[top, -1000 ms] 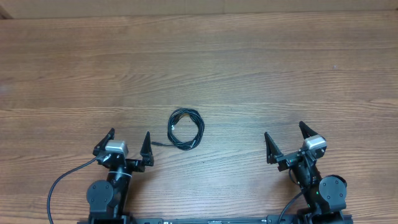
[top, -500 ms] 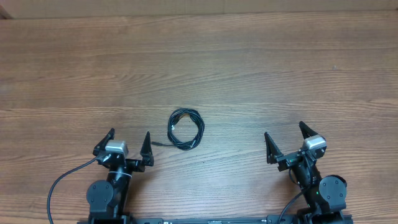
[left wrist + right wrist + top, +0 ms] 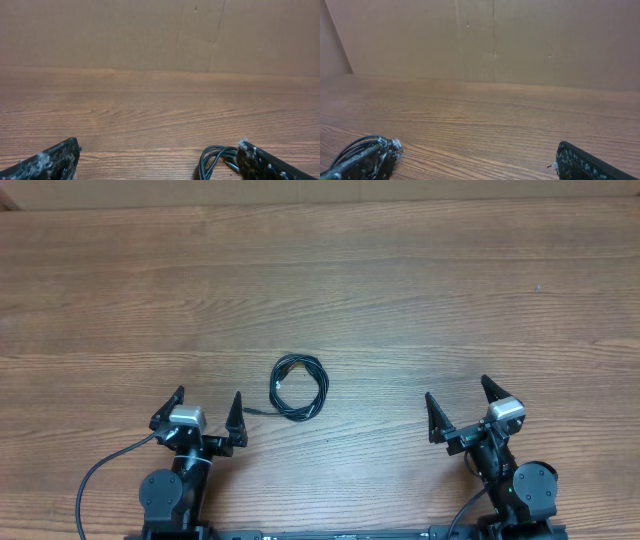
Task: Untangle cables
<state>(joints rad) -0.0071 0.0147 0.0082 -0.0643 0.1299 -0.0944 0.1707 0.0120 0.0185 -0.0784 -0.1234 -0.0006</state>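
the left gripper [image 3: 208,394] is resting with jaws spread wide and empty, the cables [image 3: 298,387] are lying coiled on the table [image 3: 400,280] just beyond its right fingertip, and the right gripper [image 3: 456,387], well apart from them, is gaping wide, gripping nothing

The overhead camera looks straight down from high above onto the wooden surface [image 3: 330,270], wide enough to take in both arms at the bottom edge of its frame. The left wrist camera sits low and close over the surface behind the left claw [image 3: 159,145], facing level across the wood to a brown cardboard wall [image 3: 125,30], and shares with the overhead view the coil of cables [image 3: 212,159] at its lower right. The right wrist camera sits just as low behind the right claw [image 3: 478,150], facing the same wall.
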